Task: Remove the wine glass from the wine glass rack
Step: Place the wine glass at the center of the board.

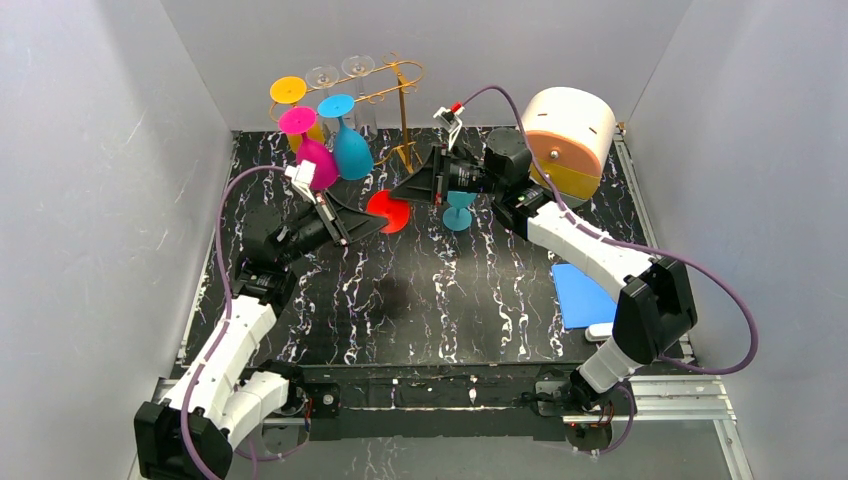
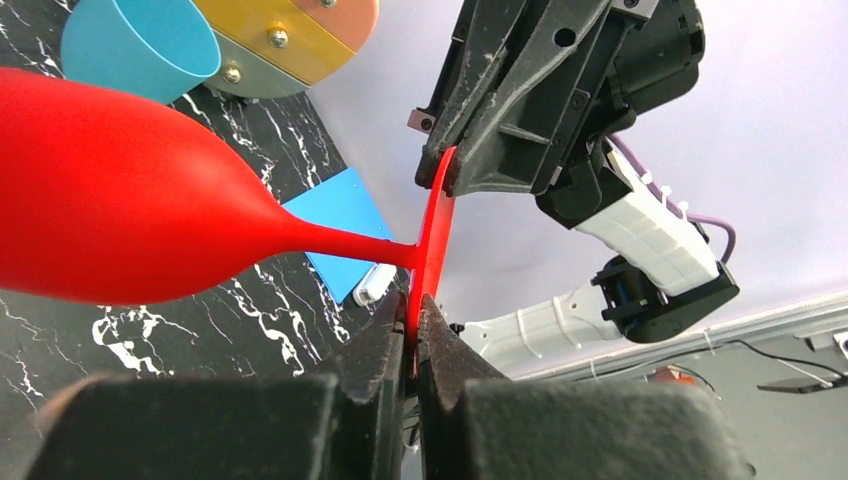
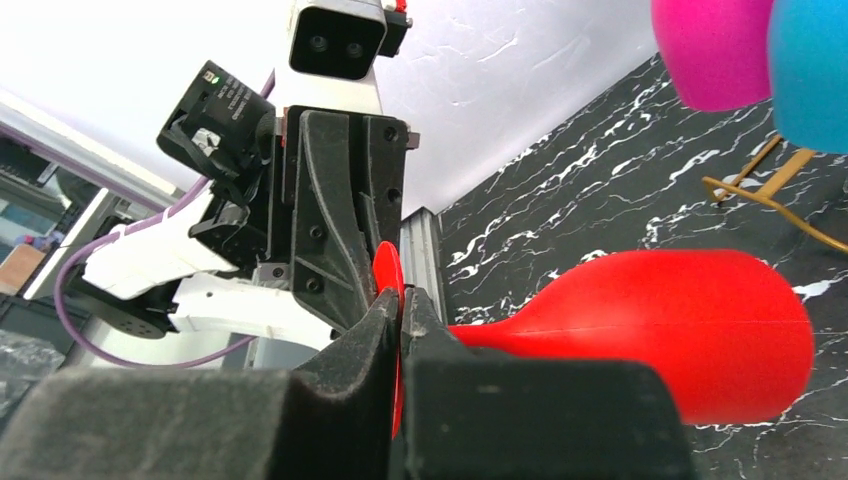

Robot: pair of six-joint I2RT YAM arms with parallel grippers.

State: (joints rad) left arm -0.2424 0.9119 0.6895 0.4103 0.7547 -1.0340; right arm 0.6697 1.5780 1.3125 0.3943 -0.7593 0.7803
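A red wine glass (image 1: pixel 388 212) hangs upside down in the air above the table, away from the gold wire rack (image 1: pixel 402 95). Both grippers pinch its flat base disc (image 2: pixel 432 235) edge-on. My left gripper (image 2: pixel 413 335) is shut on the disc's near edge, and my right gripper (image 3: pixel 400 305) is shut on the opposite edge. In the top view the left gripper (image 1: pixel 376 223) comes from the left and the right gripper (image 1: pixel 403 191) from the right. The red bowl (image 3: pixel 690 330) points down toward the table. Yellow, magenta (image 1: pixel 315 160), blue (image 1: pixel 351 150) and clear glasses hang on the rack.
A teal glass (image 1: pixel 459 210) stands upright on the black marbled table, just right of the grippers. A cream and orange drum (image 1: pixel 568 135) stands at the back right. A blue pad (image 1: pixel 580 295) and a small white item (image 1: pixel 600 330) lie at the right edge. Grey walls enclose three sides.
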